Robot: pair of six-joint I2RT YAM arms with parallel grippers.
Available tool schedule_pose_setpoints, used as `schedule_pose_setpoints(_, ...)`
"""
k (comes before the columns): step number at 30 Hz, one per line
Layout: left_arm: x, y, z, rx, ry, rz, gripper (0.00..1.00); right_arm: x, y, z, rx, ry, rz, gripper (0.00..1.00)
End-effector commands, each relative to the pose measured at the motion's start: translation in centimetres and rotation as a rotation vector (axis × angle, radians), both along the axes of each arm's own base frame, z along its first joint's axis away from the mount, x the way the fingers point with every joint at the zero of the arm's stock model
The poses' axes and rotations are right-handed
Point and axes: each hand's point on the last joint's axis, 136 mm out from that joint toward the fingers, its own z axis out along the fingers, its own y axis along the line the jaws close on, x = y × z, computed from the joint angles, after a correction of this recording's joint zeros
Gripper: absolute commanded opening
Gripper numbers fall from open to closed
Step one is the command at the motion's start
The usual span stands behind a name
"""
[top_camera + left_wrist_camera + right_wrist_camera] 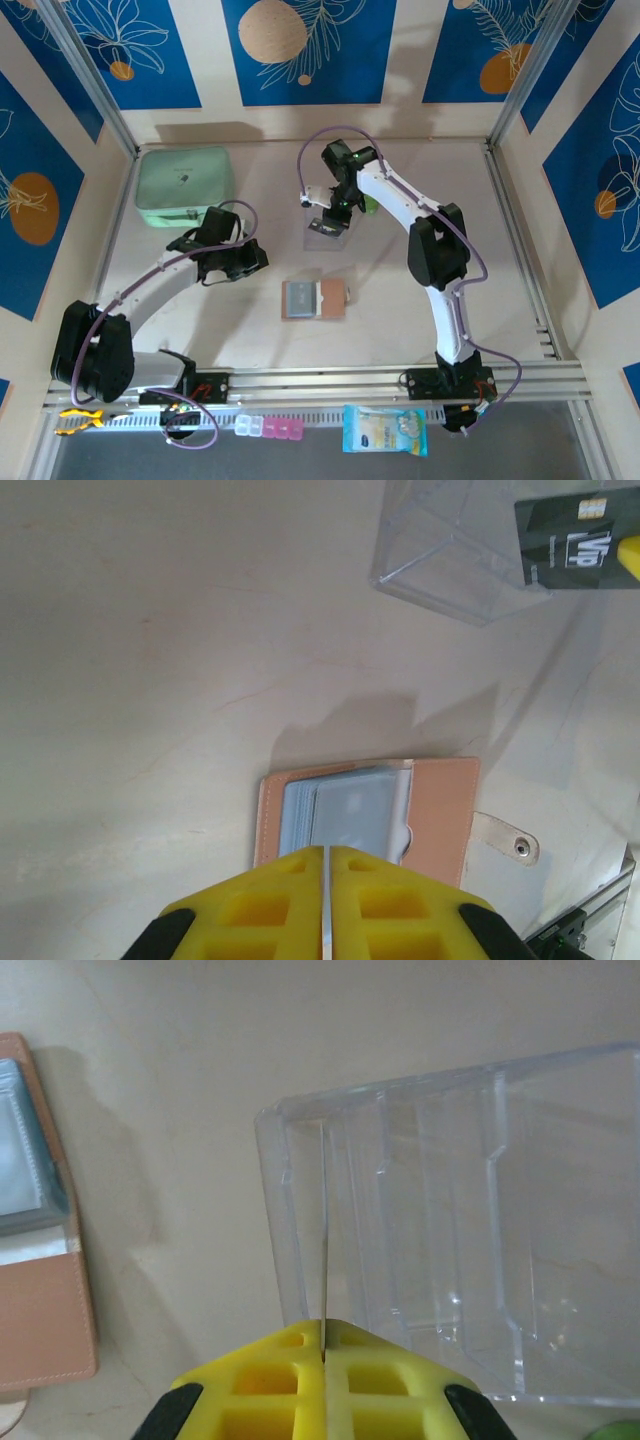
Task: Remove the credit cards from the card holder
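Observation:
The card holder lies open on the table, tan-pink with grey-blue pocket panels facing up. Its snap tab points right. Just short of it, my left gripper hovers slightly open with nothing showing between the yellow fingers. My right gripper is shut on a dark credit card printed "VIP". From the right wrist that card appears edge-on as a thin line. It stands over the leftmost slot of the clear plastic box. The holder's edge lies to the box's left.
A mint-green zip pouch lies at the back left. The clear box stands behind the holder. Along the front rail lie a yellow tool, a pill box and a blue packet.

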Motion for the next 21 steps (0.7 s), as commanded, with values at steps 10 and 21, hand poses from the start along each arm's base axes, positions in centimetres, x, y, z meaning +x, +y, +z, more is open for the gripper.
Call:
schedule_pose_setpoints(10,-0.4,0.4,0.4,-0.003,0.007,-0.014,0.10,-2.5,0.1,-2.5,-0.012,0.195,0.052,0.00)
schedule_pose_setpoints(21,-0.6,0.6,0.5,-0.007,0.005,-0.005,0.10,-2.4,0.0,-2.1,0.018,0.214,0.050,0.18)
